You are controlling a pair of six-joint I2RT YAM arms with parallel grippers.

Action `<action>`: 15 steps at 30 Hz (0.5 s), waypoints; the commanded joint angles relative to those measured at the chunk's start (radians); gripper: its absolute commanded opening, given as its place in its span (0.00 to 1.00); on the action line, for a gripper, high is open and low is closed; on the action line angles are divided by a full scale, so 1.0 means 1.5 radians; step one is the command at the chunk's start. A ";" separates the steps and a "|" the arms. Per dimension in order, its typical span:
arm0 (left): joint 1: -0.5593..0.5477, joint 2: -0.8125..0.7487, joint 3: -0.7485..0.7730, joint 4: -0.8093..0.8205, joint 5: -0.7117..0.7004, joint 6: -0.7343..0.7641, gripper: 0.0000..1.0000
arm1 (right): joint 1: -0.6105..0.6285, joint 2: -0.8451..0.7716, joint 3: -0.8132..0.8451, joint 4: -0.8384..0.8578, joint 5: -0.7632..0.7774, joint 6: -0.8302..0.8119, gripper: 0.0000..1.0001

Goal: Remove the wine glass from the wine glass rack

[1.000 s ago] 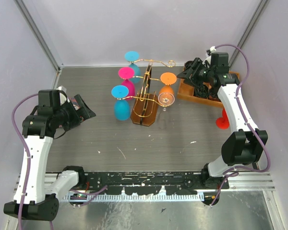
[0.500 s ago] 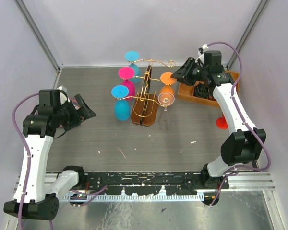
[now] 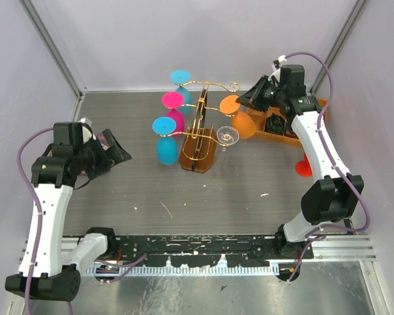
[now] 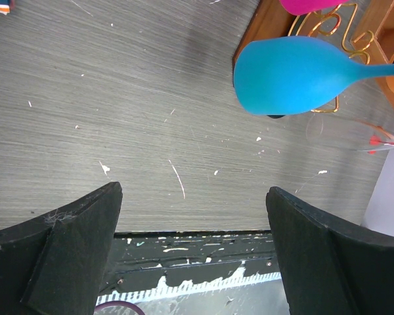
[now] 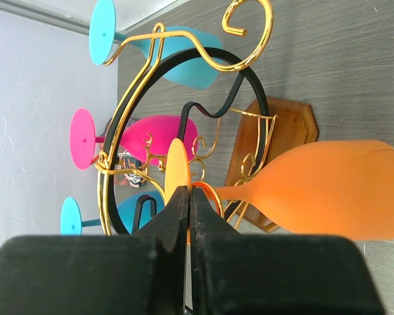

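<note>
The wine glass rack (image 3: 198,134) is a gold wire stand on a brown base in the middle of the table. An orange wine glass (image 3: 243,125) hangs by its foot on the rack's right arm, its bowl tilted out to the right. My right gripper (image 3: 251,100) is shut on the edge of that orange foot disc. In the right wrist view the gripper (image 5: 189,193) pinches the disc, with the orange wine glass (image 5: 328,190) lying to the right and the rack (image 5: 151,46) behind it. My left gripper (image 3: 118,152) hangs open and empty left of the rack, also open in its own view (image 4: 194,190).
Other glasses hang on the rack: a blue one (image 3: 165,149), a pink one (image 3: 173,100), a cyan one (image 3: 180,77) and a clear one (image 3: 227,136). A compartmented wooden tray (image 3: 269,136) sits at the back right. A red glass (image 3: 305,167) stands by the right arm.
My right gripper moved from over the tray to the orange glass's foot and shut on it. The orange bowl swung out to the right. The left arm stayed still.
</note>
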 commanded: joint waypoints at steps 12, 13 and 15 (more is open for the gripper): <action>0.002 -0.004 0.013 -0.013 0.001 0.015 0.99 | -0.006 -0.076 -0.016 0.014 -0.022 0.013 0.01; 0.001 -0.004 0.012 -0.012 0.001 0.015 0.99 | -0.006 -0.080 -0.020 0.013 -0.025 0.014 0.01; 0.001 -0.004 0.012 -0.012 0.002 0.015 0.99 | -0.006 -0.090 -0.031 0.013 -0.023 0.015 0.01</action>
